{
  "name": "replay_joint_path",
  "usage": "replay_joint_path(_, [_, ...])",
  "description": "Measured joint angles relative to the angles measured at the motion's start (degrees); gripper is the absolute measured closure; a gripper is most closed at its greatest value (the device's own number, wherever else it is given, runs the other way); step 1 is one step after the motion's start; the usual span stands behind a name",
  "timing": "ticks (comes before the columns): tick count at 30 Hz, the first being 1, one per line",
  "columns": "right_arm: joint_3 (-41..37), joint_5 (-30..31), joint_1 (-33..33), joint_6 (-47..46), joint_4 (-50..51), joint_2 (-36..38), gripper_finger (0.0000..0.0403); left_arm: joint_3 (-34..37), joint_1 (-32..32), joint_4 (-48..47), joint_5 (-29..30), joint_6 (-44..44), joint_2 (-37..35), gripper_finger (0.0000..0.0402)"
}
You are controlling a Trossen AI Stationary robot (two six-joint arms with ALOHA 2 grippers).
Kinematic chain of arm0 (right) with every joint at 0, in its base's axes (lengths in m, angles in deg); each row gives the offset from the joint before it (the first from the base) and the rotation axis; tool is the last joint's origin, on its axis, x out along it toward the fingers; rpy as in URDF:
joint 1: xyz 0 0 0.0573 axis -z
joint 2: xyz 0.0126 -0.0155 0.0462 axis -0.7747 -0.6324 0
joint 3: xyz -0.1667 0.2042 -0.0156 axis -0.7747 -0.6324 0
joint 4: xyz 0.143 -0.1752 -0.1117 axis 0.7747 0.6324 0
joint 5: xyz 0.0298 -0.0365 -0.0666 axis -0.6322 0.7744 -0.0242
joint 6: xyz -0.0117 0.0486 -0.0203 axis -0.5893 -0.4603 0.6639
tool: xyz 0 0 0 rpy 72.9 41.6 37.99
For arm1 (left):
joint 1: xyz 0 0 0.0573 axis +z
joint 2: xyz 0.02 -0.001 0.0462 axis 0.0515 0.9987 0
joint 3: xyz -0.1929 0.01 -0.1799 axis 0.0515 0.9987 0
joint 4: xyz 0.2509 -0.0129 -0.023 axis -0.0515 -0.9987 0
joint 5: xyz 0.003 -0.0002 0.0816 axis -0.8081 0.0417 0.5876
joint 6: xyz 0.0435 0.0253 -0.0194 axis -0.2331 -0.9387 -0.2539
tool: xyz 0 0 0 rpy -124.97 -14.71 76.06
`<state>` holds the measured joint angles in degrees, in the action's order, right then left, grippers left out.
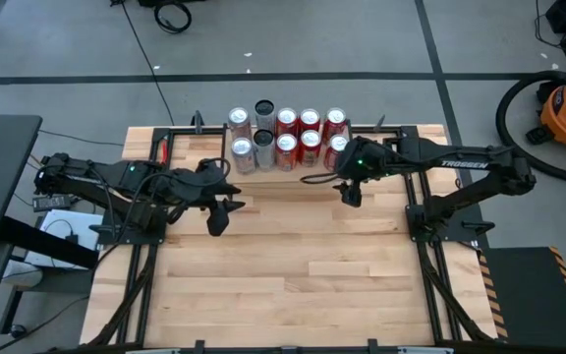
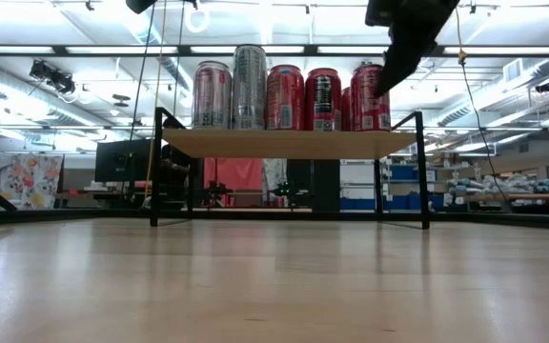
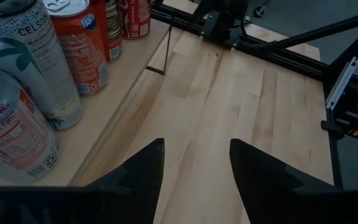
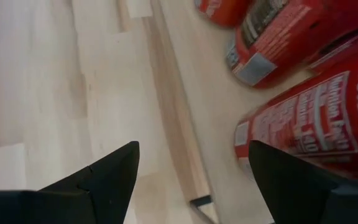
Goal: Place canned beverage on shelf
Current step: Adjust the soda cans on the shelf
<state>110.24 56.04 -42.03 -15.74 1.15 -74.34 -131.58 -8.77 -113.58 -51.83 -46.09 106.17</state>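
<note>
While both empty grippers [image 1: 220,217] [image 1: 351,192] gape: six red cans [image 1: 310,121], four silver cans [image 1: 239,121], one shelf [image 2: 294,143].

Back-row cans [image 2: 349,107] on the shelf [image 2: 284,143] mostly hidden behind the front row in the low view. Nearest red can [image 4: 328,124] cropped in the right wrist view. Can labels [image 1: 285,147] unreadable from above.
</note>
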Motion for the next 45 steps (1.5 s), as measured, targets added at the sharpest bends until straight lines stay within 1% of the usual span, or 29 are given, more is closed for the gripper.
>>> replay_joint_path(11, [-2.65,0.09,2.76,0.70,-2.51,0.00,0.0092,0.00,0.00,0.01,0.00,0.00,0.00,0.0209])
replay_joint_path(19, [-2.69,-0.02,4.68,2.48,-4.25,0.00,0.0092,0.00,0.00,-0.01,0.00,0.00,0.00,0.0209])
replay_joint_path(25, [-2.69,-0.25,5.42,2.16,-4.30,0.00,0.0092,0.00,0.00,0.00,0.00,0.01,0.00,0.0209])
replay_joint_path(29, [-2.60,-1.77,4.12,-0.96,-4.11,0.52,0.0092,0.00,0.00,-0.03,0.00,0.10,0.00,0.0209])
replay_joint_path(32, [-1.91,-1.66,1.86,-3.26,-3.64,1.49,0.0092,0.00,0.00,-0.94,0.02,1.12,0.00,0.0209])
replay_joint_path(36, [-0.35,1.27,-1.34,-4.43,-3.80,2.29,0.0092,0.00,0.00,-5.96,0.05,2.49,0.04,0.0209])
replay_joint_path(38, [0.44,3.18,-2.49,-4.90,-3.97,2.29,0.0092,0.60,0.00,-6.79,0.71,2.92,0.34,0.0209])
replay_joint_path(45, [0.69,6.30,-4.98,-7.49,-6.48,2.29,0.0092,5.94,0.26,-3.84,8.63,0.90,1.12,0.0209])
